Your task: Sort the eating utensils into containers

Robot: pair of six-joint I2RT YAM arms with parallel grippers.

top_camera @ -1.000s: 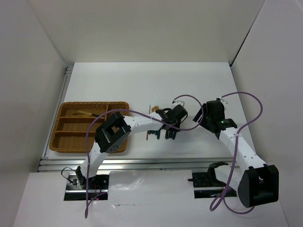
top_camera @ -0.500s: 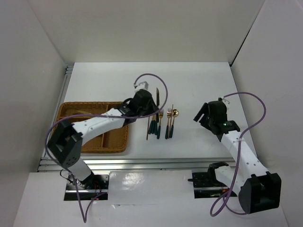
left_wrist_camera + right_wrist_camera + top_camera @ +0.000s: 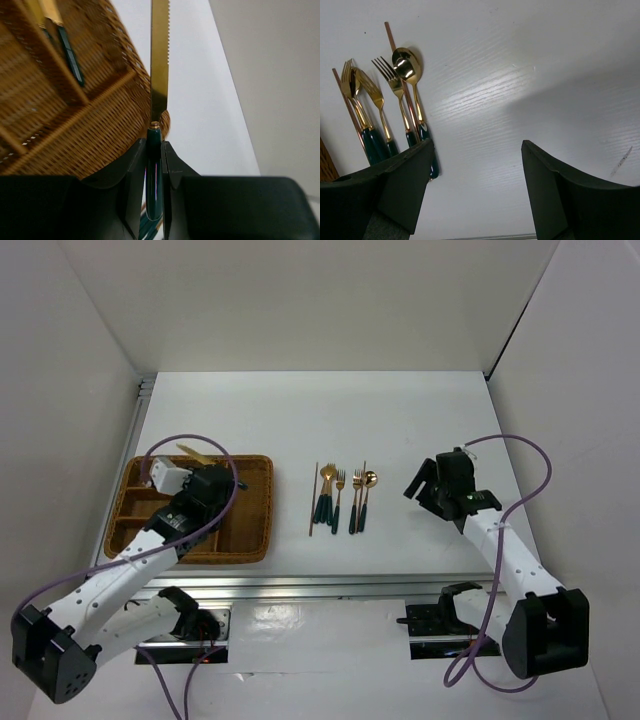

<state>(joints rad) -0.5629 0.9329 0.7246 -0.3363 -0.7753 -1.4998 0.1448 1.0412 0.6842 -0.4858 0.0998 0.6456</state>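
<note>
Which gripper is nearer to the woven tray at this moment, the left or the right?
Left. The left gripper, shut on a knife, hangs over the tray; the right gripper stands apart, beyond the utensils on the table.

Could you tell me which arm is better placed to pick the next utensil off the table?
Right: the right hand is open near the utensils; the left hand is over the tray, shut on a knife.

Left arm (image 3: 130, 560) reaches in from 7 o'clock and covers the middle of the wicker tray (image 3: 268, 515). Left gripper (image 3: 154, 150) pokes a knife (image 3: 159, 65) past the far rim at 12. The lane of bare table (image 3: 420, 420) between the tray and the utensil row (image 3: 340, 502) is passable. Right gripper (image 3: 477, 185) sits at the row's 3 o'clock, apart from it.
</note>
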